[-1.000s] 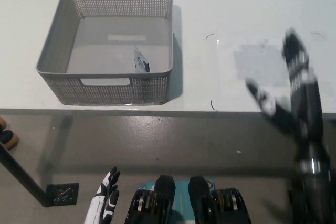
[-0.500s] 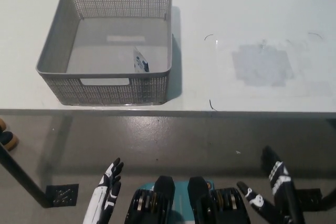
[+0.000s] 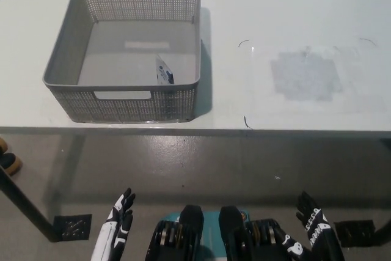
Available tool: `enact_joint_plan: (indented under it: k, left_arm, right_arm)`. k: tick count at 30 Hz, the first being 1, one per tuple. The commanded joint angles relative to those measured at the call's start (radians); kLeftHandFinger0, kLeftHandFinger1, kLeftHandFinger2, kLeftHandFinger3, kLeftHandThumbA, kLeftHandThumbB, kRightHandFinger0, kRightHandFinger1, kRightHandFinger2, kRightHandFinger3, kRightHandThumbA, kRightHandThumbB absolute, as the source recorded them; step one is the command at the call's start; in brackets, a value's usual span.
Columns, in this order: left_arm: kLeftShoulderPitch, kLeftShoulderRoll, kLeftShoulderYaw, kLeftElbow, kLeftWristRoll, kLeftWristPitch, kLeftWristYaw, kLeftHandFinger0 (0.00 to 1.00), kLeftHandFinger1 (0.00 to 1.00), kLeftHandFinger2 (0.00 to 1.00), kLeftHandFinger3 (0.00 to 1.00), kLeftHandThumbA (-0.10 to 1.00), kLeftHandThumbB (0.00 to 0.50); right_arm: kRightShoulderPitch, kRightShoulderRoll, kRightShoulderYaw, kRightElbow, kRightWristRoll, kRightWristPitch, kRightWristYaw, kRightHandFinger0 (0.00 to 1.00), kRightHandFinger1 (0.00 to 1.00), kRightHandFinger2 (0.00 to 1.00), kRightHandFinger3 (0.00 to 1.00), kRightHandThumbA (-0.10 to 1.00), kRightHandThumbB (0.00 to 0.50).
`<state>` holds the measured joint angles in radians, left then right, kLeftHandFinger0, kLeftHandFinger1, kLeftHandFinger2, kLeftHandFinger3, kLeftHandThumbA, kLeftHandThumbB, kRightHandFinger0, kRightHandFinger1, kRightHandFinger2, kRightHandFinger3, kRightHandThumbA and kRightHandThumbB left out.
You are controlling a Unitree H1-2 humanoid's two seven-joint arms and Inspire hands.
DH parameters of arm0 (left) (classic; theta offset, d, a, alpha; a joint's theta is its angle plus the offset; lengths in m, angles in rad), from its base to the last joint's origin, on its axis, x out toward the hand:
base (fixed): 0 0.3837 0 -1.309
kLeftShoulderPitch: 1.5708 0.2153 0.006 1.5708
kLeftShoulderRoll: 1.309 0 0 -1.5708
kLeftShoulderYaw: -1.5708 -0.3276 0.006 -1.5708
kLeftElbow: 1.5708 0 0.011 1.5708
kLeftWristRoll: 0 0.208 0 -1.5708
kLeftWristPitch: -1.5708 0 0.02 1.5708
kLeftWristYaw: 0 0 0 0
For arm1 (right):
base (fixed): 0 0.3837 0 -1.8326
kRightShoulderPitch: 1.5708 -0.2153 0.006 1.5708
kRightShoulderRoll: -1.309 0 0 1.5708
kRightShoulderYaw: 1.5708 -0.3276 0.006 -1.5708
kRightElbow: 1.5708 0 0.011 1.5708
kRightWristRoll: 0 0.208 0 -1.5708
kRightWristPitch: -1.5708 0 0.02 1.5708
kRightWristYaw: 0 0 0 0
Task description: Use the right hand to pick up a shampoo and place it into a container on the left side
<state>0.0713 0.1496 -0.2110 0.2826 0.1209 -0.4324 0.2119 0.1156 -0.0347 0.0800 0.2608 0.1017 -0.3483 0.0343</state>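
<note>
A small white and blue shampoo sachet (image 3: 163,71) lies inside the grey mesh basket (image 3: 73,99) on the left part of the white table, near the basket's front wall. My black right hand (image 3: 311,233) is low at the bottom right, below the table edge, open with fingers spread and holding nothing. At the bottom left my white left hand (image 3: 116,230) rests, also open and below the table.
A greyish smudged patch (image 3: 304,75) marks the white table (image 3: 293,16) right of the basket. Below the table's front edge is grey floor, with a dark table leg (image 3: 24,203) at the lower left.
My right hand has dropped from over the table's right side down below its front edge, then a little lower. The sachet and basket have not moved.
</note>
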Motion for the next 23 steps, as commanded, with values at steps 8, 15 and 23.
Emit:
enact_joint_plan:
  k: [8, 15, 23]
  left_arm:
    - [0.017, 0.0, 0.016, 0.004, -0.003, -0.038, -0.008, 1.0, 1.0, 1.0, 1.0, 1.0, 0.268]
    - [0.01, -0.001, 0.014, 0.014, -0.001, -0.038, -0.006, 1.0, 1.0, 1.0, 1.0, 1.0, 0.276]
    - [0.008, -0.003, 0.015, 0.018, -0.012, -0.038, -0.011, 1.0, 1.0, 1.0, 1.0, 1.0, 0.275]
  right_arm:
    - [-0.039, 0.017, -0.02, 0.048, 0.032, -0.072, 0.039, 1.0, 1.0, 1.0, 1.0, 0.98, 0.335]
    - [-0.047, 0.014, -0.022, 0.053, 0.056, -0.06, 0.057, 1.0, 1.0, 1.0, 1.0, 0.96, 0.357]
    - [-0.046, 0.012, -0.022, 0.058, 0.037, -0.055, 0.047, 1.0, 1.0, 1.0, 1.0, 0.97, 0.379]
